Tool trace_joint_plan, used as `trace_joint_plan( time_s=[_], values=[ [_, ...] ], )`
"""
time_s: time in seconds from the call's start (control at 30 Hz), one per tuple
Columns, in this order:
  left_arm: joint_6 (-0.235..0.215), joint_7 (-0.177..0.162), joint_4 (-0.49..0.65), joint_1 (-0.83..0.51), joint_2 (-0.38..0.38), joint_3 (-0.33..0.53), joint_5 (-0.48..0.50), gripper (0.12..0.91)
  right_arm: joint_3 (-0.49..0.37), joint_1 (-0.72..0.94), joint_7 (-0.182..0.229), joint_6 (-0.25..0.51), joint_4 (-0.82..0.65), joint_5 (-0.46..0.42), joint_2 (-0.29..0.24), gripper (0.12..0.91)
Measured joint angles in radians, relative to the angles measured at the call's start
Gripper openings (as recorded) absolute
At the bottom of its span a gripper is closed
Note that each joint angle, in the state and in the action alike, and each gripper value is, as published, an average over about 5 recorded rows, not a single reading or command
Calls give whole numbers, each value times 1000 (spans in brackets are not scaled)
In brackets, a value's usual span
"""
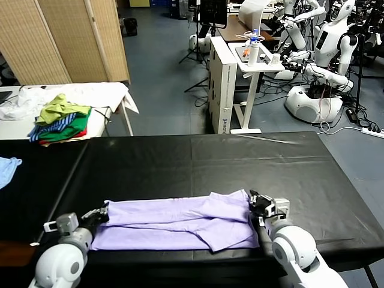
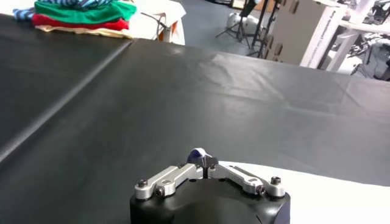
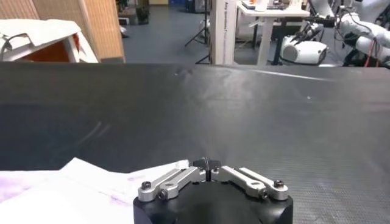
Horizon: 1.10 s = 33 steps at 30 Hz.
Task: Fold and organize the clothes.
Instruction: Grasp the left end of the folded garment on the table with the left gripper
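Item: lavender T-shirt [image 1: 180, 225], laid flat at lower centre of the frame on the black surface [image 1: 198, 162], partly folded into a band. Left hand [image 1: 101, 215] was clamped shut on its left edge; right hand [image 1: 257, 207] closed on its right edge. Both edges were judged best let go next.

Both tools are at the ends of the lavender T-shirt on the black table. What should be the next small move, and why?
Probably open both tools and let go of the ends. The left tool is shut on the left end of the lavender T-shirt and the right tool on its right end. The shirt lies flat in a long band on the black table.
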Motion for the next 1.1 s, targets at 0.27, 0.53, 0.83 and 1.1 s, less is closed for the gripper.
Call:
trace_joint_plan(
  time_s=[0.27, 0.53, 0.83, 1.1],
  values=[
    [0, 0, -3, 5, -3, 2, 1, 146, -15, 18, -15, -17, -17, 4, 2, 645],
    [1, 1, -6, 10, -4, 2, 2, 146, -18, 25, -20, -18, -49, 8, 11, 675],
    [1, 2, -6, 11, -4, 1, 2, 146, -13, 22, -14, -6, -55, 7, 16, 166],
    [-2, 0, -4, 13, -5, -5, 3, 146, -3, 13, -23, 4, -43, 6, 17, 179]
  ],
)
